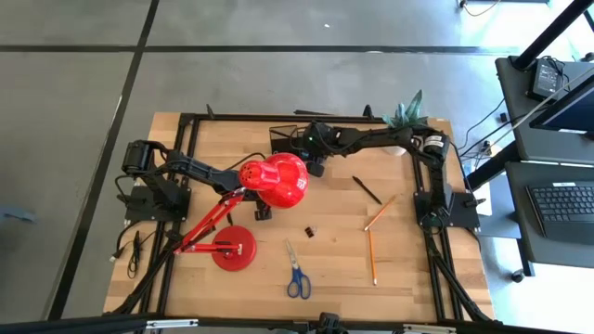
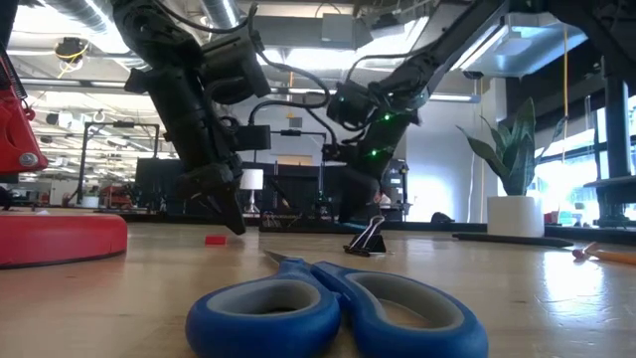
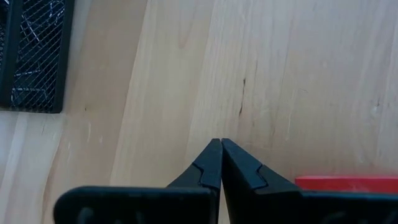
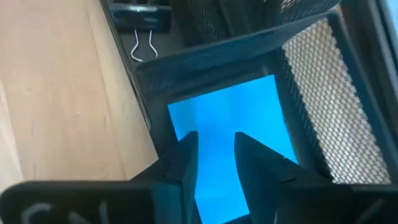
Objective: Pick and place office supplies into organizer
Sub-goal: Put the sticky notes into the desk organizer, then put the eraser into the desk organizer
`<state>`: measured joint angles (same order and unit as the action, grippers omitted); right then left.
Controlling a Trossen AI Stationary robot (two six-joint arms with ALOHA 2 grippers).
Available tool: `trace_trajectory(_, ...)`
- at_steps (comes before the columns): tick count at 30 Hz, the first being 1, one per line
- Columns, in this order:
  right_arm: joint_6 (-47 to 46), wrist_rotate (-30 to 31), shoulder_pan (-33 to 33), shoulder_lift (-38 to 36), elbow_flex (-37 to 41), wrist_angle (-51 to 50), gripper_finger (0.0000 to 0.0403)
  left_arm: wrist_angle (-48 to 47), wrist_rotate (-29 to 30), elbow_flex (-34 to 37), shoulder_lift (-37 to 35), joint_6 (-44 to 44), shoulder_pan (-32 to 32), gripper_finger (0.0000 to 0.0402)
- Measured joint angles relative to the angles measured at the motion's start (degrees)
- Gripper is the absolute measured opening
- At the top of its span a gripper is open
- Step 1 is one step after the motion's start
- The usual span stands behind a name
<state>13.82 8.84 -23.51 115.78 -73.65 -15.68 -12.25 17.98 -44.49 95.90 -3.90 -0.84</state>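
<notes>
My right gripper (image 4: 214, 140) is open and points down into a compartment of the black mesh organizer (image 4: 311, 56), which stands at the table's far side (image 1: 286, 137). A blue block (image 4: 230, 118) lies in that compartment under its fingers. My left gripper (image 3: 221, 142) is shut, its tips low over the bare wood (image 2: 234, 221) beside a small red piece (image 2: 216, 239). The blue-handled scissors (image 1: 297, 278) lie flat near the near edge. Two pencils (image 1: 372, 255) and a black pen (image 1: 366, 189) lie to the right. A black binder clip (image 1: 310, 230) sits mid-table.
A red desk lamp stands on its round base (image 1: 234, 250), and its head (image 1: 274, 181) hangs over my left arm's wrist. A potted plant (image 1: 408, 113) is at the far right corner. A second binder clip (image 4: 143, 18) lies in another compartment of the organizer.
</notes>
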Motion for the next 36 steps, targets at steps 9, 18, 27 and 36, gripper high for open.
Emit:
trace_trajectory(9, -0.2, 0.0, 0.0, 1.7, 0.0, 0.4, 0.0108, 0.0, 0.0, 0.0, 0.0, 0.0, 0.0, 0.0004)
trace_trajectory(18, -0.3, 0.1, 0.0, 2.2, -0.1, 0.6, 0.0108, -0.4, 0.0, 0.0, 0.0, -1.3, 0.0, 0.0004)
trace_trajectory(27, -0.3, 0.4, 0.0, 1.7, -2.8, -1.0, 0.0108, -0.5, 0.0, 0.0, 0.0, -1.5, 0.0, 0.0004)
trace_trajectory(36, -1.6, 0.6, 0.0, 1.6, -8.9, -13.1, 0.0108, -1.3, 0.0, 0.0, 0.0, -1.5, 0.0, 0.0004)
